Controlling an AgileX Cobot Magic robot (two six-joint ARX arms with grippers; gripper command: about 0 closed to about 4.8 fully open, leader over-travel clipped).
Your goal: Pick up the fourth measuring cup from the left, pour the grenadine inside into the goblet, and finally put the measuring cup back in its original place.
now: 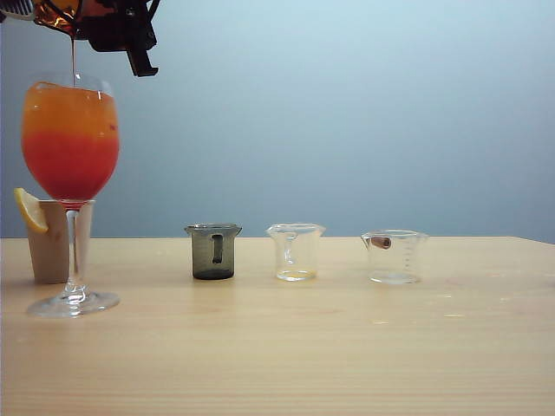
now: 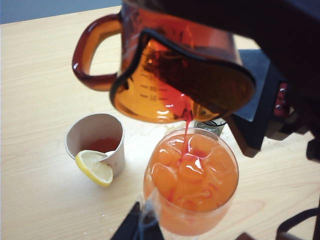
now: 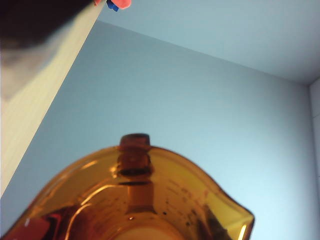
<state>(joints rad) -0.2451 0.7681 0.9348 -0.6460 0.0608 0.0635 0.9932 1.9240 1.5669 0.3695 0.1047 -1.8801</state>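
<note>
Amber measuring cup (image 2: 165,75) tipped over the goblet (image 2: 192,180), grenadine (image 2: 186,132) streaming in.
I see the left gripper (image 2: 137,225) above the goblet, jaw state unclear to me; my right gripper (image 1: 117,30) clamps the cup above the rim, and beyond stands the lemon holder (image 2: 97,142).

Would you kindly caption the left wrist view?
Right gripper tips amber measuring cup, streaming red grenadine into the goblet beside a lemon-slice holder.
</note>
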